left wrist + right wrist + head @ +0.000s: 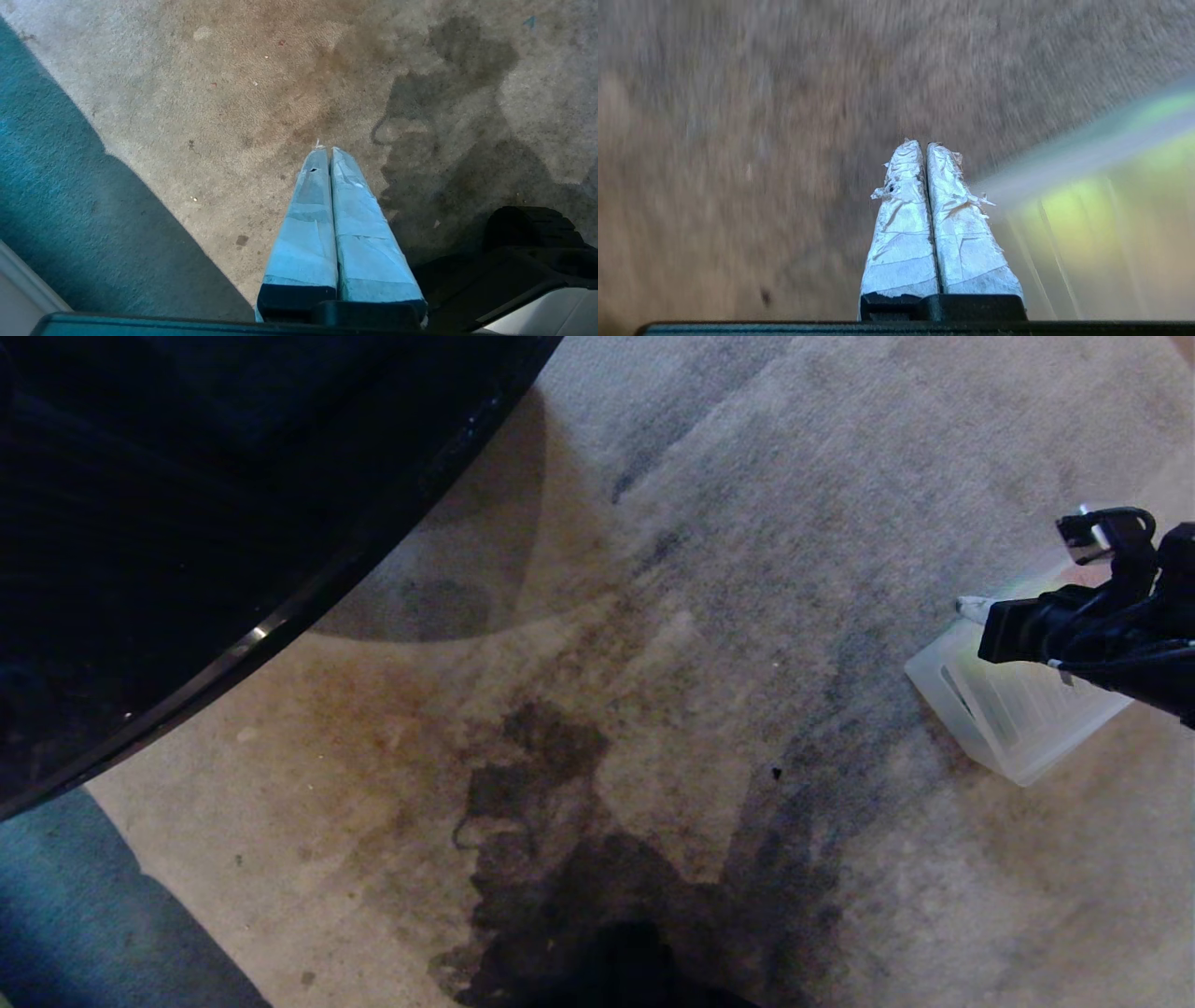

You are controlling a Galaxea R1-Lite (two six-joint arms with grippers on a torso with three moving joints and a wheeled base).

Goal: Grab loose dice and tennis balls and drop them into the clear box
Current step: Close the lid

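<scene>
The clear box [1018, 728] lies on the carpet at the far right of the head view, partly under my right arm. My right gripper [971, 608] hangs just off the box's far-left edge, and its taped fingers are shut with nothing between them. In the right wrist view the right gripper [924, 144] is beside the blurred clear box [1111, 154]. A yellow-green smear [1083, 214] shows inside it; I cannot tell what it is. No dice or tennis balls show plainly. My left gripper [327, 150] is shut and empty over bare carpet.
A black round table [187, 523] fills the upper left of the head view. A teal surface [75, 915] lies at the lower left. Dark stains [560, 859] mark the beige carpet. The robot's dark base [528, 233] sits by the left gripper.
</scene>
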